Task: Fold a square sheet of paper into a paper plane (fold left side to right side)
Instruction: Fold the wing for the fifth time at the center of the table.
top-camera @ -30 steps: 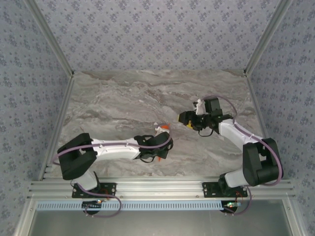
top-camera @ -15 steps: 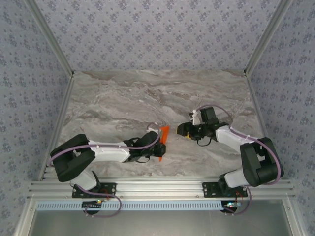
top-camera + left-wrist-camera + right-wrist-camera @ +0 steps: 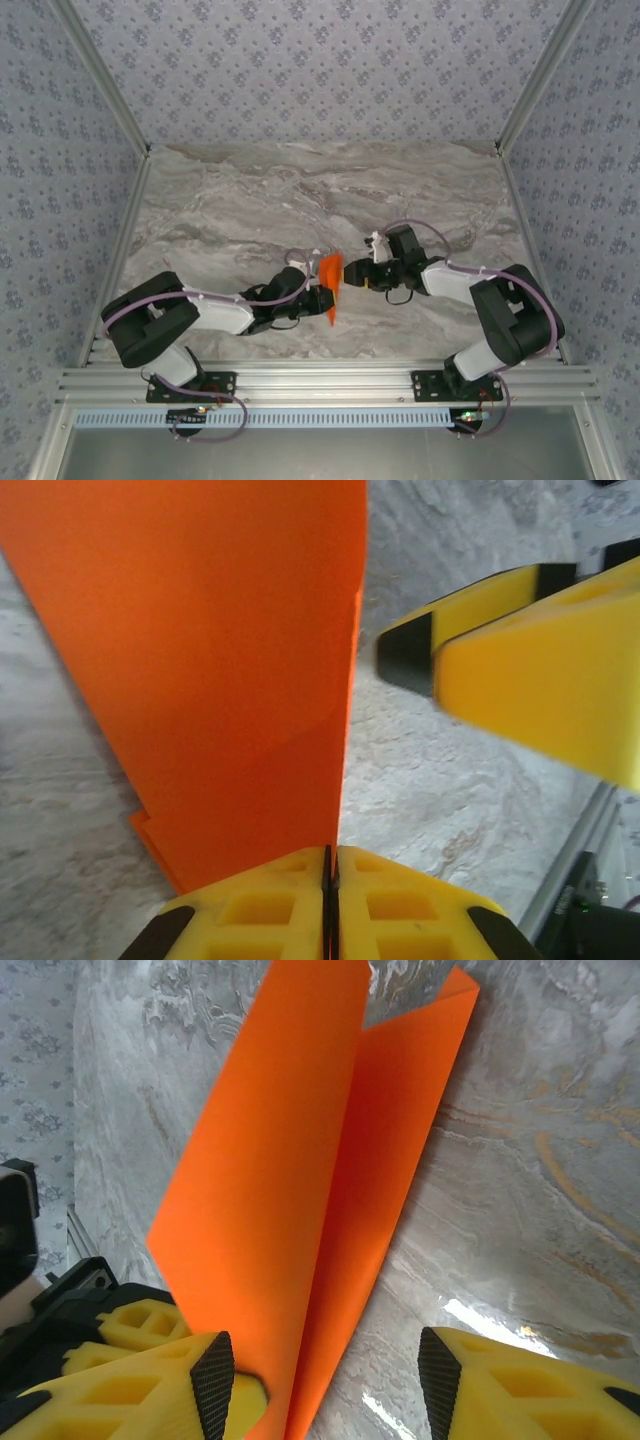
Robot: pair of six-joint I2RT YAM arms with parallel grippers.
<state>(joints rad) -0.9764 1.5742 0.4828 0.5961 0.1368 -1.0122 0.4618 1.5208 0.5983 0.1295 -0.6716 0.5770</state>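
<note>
The square sheet of paper [image 3: 331,285] is bright orange and folded into a narrow, long shape with a centre crease, like a paper plane. It stands on edge above the marble table. My left gripper [image 3: 322,296] is shut on its lower end; in the left wrist view the paper [image 3: 220,660] rises out of the closed left gripper [image 3: 332,855]. My right gripper [image 3: 350,270] is open at the paper's right side. In the right wrist view the two folded flaps [image 3: 300,1190] lie just beyond the open right gripper [image 3: 325,1380], close to the left fingertip [image 3: 214,1380] and well apart from the right one.
The grey marble table [image 3: 250,210] has aluminium rails on the left [image 3: 125,250], right [image 3: 515,200] and near side [image 3: 320,382], and patterned walls round it. The right gripper's yellow fingers [image 3: 520,650] show close beside the paper in the left wrist view.
The left gripper has turned the paper so that more of it shows. The right gripper has moved left and down to the paper, its jaws a little narrower.
</note>
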